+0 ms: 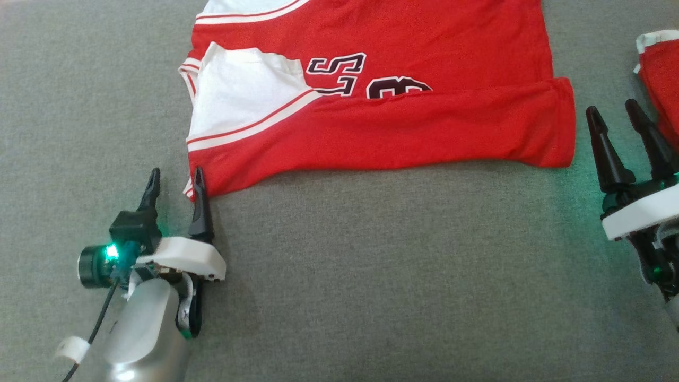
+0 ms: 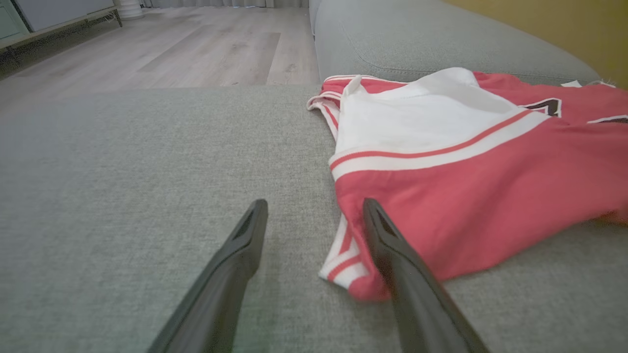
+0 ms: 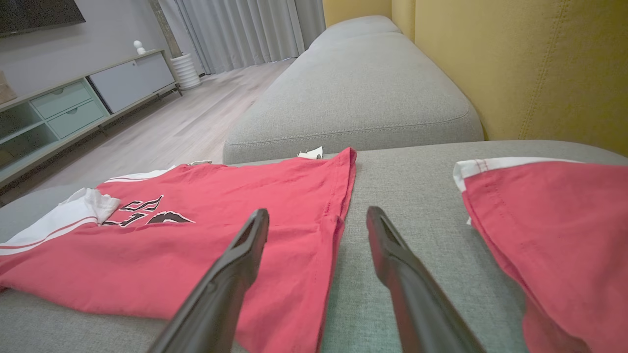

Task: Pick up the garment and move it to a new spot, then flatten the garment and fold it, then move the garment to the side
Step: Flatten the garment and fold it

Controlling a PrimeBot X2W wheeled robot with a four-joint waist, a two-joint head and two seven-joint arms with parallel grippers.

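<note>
Looking across the grey sofa [image 1: 371, 297], I see the red jersey [image 1: 403, 132] lying part-folded, its near edge turned over the number. My left gripper [image 1: 177, 171] stands spread and empty at the jersey's sleeve corner, my right gripper [image 1: 612, 106] likewise just off its hem. A finger could snag that corner and drag the fold open.

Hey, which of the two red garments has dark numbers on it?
The jersey spread in the middle of the sofa. The other red garment, beside the right end effector, shows plain red with white trim.
</note>
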